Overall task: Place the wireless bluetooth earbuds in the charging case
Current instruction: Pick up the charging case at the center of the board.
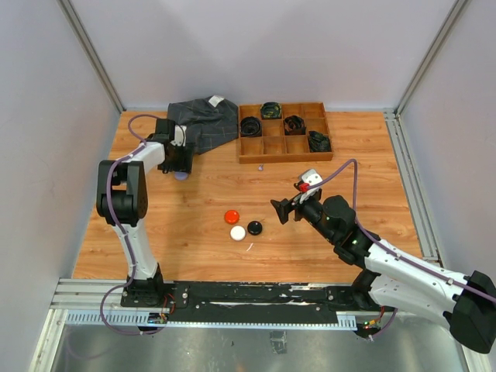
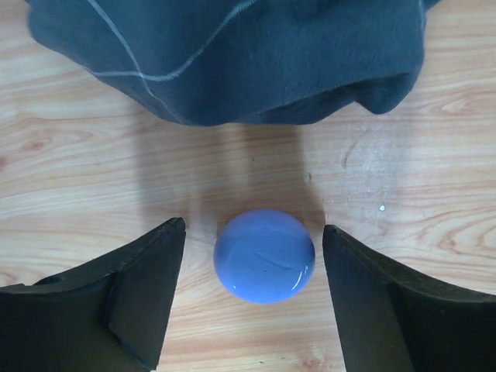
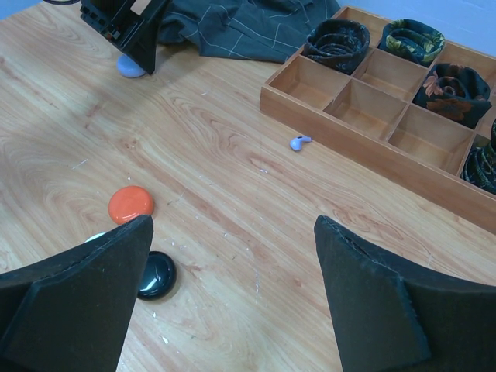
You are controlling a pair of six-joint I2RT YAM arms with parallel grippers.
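A blue-purple round charging case point(image 2: 264, 255) lies closed on the wooden table, just in front of a dark cloth point(image 2: 225, 54). My left gripper point(image 2: 253, 229) is lowered around it and open, with a gap on each side between its fingers point(image 2: 147, 287) and the case. In the top view the left gripper point(image 1: 180, 165) and this case point(image 1: 180, 176) are at the back left. One small purple earbud point(image 3: 299, 142) lies on the table in front of the wooden tray point(image 3: 364, 147). My right gripper point(image 3: 232, 225) hovers open and empty over mid-table point(image 1: 280, 209).
Orange point(image 1: 231, 216), white point(image 1: 237, 232) and black point(image 1: 255, 228) pucks sit together at the table's middle. A tiny white piece point(image 1: 249, 247) lies just in front of them. The tray point(image 1: 246, 153) at the back holds dark patterned rolls of fabric. The cloth point(image 1: 203, 120) lies left of it.
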